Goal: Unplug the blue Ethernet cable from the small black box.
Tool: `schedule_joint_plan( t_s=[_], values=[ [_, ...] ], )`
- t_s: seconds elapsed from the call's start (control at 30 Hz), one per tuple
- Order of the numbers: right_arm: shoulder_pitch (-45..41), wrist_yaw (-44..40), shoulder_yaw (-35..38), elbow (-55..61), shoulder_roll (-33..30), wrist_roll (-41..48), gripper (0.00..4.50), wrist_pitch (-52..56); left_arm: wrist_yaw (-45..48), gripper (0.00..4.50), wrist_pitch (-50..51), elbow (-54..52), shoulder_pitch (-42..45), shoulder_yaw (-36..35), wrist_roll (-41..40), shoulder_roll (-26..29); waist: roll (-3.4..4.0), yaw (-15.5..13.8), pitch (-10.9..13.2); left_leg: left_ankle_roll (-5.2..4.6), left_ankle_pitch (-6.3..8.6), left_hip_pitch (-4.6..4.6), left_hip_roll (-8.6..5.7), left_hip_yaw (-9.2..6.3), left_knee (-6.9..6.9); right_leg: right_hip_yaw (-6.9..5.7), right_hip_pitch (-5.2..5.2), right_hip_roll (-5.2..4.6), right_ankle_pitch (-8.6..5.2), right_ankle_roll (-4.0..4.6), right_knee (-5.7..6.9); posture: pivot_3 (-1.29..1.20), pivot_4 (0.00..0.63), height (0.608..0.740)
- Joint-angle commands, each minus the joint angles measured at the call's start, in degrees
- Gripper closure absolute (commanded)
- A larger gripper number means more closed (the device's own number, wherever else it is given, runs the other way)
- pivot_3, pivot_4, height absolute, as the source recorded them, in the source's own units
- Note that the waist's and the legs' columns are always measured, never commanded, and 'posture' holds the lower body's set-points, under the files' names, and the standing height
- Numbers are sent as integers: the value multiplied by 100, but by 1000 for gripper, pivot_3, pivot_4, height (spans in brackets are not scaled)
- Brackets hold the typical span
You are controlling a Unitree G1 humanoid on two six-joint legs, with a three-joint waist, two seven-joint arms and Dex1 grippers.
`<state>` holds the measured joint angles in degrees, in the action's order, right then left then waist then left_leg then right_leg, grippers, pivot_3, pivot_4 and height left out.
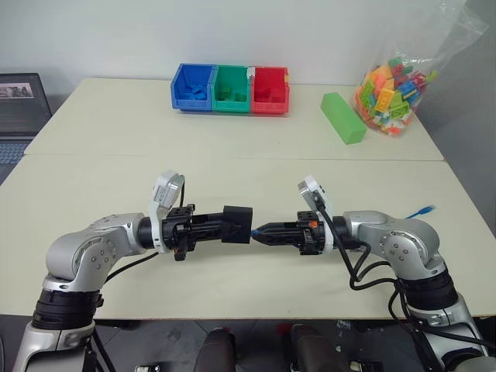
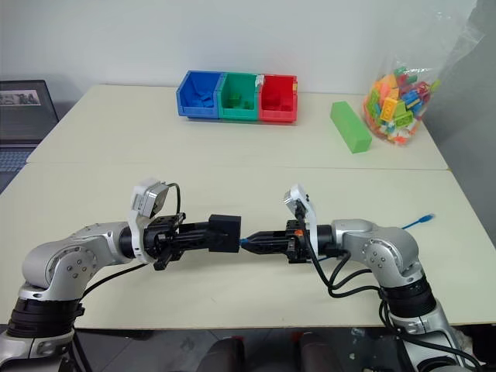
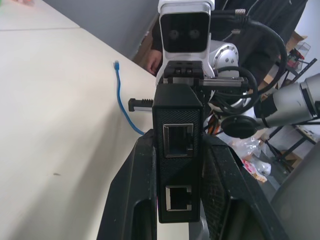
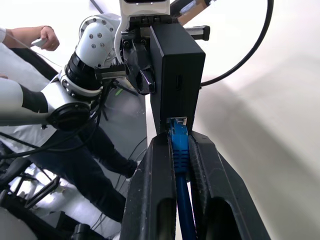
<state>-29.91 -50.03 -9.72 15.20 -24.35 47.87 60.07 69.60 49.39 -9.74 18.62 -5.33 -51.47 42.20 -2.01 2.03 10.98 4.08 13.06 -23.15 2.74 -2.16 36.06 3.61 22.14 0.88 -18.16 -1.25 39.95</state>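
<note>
1. I saw the left tool (image 1: 226, 225) closed on the small black box (image 1: 237, 224), which it held level above the near part of the worktop (image 1: 232, 167).
2. The right tool (image 1: 262, 232) was closed on the plug of the blue Ethernet cable (image 4: 180, 150), and the plug still sat in a port of the box.
3. The cable's other end (image 1: 424, 210) lay on the worktop at the near right.
4. Three small bins (image 1: 231, 87), a green block (image 1: 342, 118) and a bag of bricks (image 1: 391, 91) stood at the far side.
</note>
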Motion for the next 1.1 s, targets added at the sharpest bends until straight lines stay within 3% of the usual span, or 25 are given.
schedule_joint_plan(
  t_s=[0.03,0.2,0.3,0.53,0.7,0.77,0.9,1.1],
  values=[
    [75,-249,238,-108,-464,-112,4410,-141,78,3728,-231,129,-87,-209,244,296,1,-1,0,0,0,-1,0,1,0,0,2,0,0,0,0,0,150,740],
    [202,-338,378,-361,-795,-301,4411,-368,-49,3728,-481,323,-184,-364,441,333,1,-5,1,0,0,-3,0,4,-1,-1,6,0,-3,-4,-1,0,150,740],
    [65,49,511,-853,-559,-701,4411,-900,-191,3728,-462,244,-262,-454,406,288,1,-3,1,0,0,-8,0,8,-1,1,10,0,-2,-3,-2,0,150,740],
    [-1124,2053,634,-3661,520,-2750,4411,-3515,-657,3728,-441,-28,-365,-475,413,65,4,102,3,0,0,-7,2,17,0,8,15,1,6,6,3,0,150,740],
    [-1760,2518,671,-5333,724,-3446,4411,-4624,-941,3728,-490,-136,-334,-478,459,-74,4,92,3,1,0,-12,0,27,0,14,18,-4,9,12,-1,0,150,740],
    [-1854,2453,726,-5581,761,-3496,3707,-4784,-1066,3728,-514,-164,-338,-516,465,-135,4,90,3,2,0,-14,-2,31,-1,14,18,-8,9,13,-2,0,150,740],
    [-1789,2151,831,-5251,723,-3409,3004,-4727,-1444,3728,-693,-160,-335,-601,594,-327,6,99,5,3,0,-16,-1,38,-2,20,19,-10,9,13,-4,0,150,740],
    [-1065,1222,517,-3105,308,-3275,1693,-4332,-2198,3728,-1438,184,-158,-646,1251,-657,9,79,6,2,0,-15,1,27,0,19,18,-10,9,13,3,0,150,740]
  ],
)
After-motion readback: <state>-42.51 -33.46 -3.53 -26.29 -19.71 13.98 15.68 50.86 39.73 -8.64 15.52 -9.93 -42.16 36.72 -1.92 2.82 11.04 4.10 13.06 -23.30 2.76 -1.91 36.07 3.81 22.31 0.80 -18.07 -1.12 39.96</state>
